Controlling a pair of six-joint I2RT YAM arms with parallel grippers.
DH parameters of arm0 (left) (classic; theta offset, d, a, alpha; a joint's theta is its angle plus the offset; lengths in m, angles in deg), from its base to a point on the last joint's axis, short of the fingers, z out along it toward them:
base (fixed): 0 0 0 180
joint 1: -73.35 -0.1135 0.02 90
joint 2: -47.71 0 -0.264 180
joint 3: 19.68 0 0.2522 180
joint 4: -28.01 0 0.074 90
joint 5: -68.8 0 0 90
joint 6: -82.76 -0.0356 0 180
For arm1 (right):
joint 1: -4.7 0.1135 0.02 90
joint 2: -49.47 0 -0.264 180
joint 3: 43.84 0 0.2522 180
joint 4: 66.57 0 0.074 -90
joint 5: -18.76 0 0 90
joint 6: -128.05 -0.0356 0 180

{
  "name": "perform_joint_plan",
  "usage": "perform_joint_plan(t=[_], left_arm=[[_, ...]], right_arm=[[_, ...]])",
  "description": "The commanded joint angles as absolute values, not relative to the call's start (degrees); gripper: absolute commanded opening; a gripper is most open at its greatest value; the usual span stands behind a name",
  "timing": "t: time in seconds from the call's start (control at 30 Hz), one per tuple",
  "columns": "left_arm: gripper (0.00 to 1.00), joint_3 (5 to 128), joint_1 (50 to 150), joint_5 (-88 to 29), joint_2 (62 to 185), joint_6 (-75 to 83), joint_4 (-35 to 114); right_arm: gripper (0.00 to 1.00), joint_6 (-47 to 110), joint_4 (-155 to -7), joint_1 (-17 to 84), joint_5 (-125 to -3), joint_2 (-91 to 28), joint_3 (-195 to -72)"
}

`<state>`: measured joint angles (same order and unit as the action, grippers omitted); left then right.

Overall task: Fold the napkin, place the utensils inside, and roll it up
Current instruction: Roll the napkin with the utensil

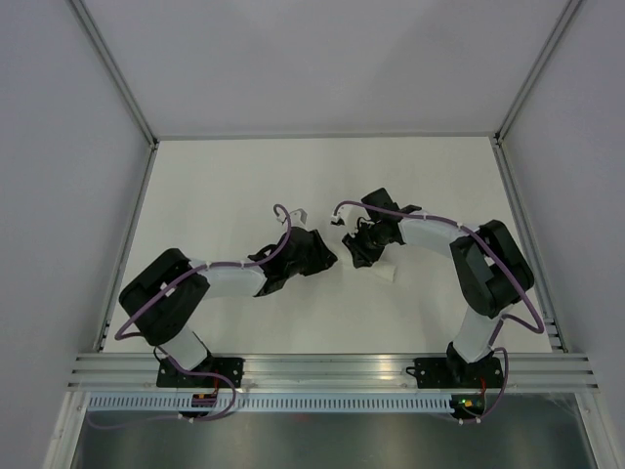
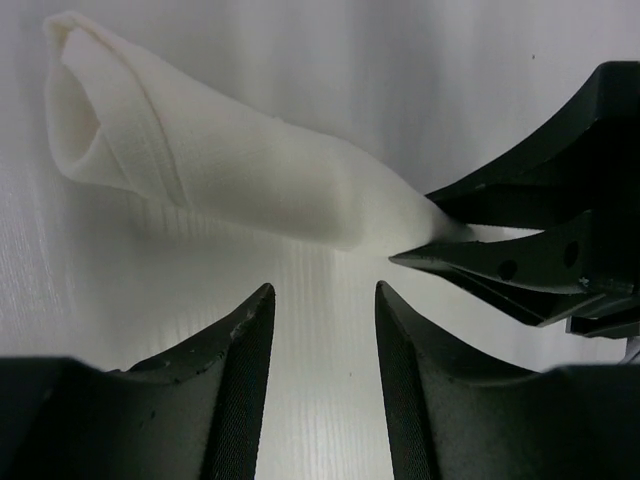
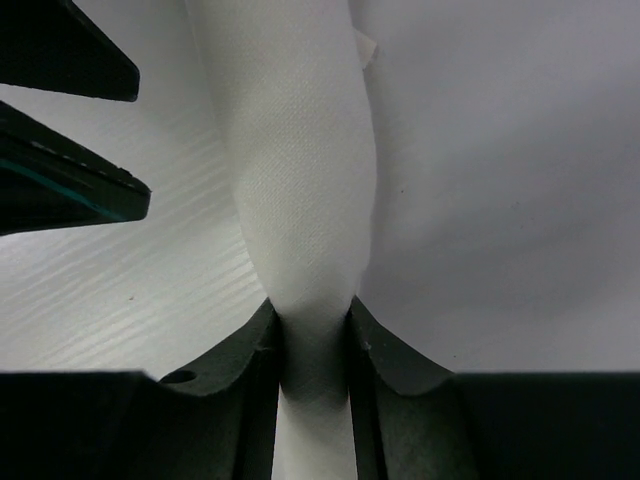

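While the right end effector [image 3: 312, 322] pinches the middle part of the napkin [image 3: 300, 180], which is rolled into a loose tube, the left end effector [image 2: 322, 300] stands spread and empty just beside that pinched part. The roll sits near the middle of the tabletop [image 1: 244, 186], slightly toward its right edge, and one end gapes open.

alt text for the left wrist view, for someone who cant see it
A rolled white napkin lies across a white table, its open end at upper left and its middle part pinched by the right gripper entering from the right. In the foreground the left gripper stands open and empty, just short of the roll.
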<state>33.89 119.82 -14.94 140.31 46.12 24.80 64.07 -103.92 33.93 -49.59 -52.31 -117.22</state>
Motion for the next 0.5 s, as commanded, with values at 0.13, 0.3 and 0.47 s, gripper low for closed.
perform_joint_plan(t=[0.13,0.3,0.47], left_arm=[[0.5,41.01,120.19,-7.93,144.82,49.45,22.08],[0.5,46.81,120.19,-5.74,148.52,48.83,28.06],[0.5,48.05,119.58,-4.85,148.62,49.01,31.32]], right_arm=[[0.23,56.0,-111.0,32.82,-45.32,-59.07,-120.18],[0.23,52.04,-112.14,32.12,-42.94,-60.74,-123.25],[0.24,46.59,-109.69,31.16,-42.24,-61.53,-124.31]])
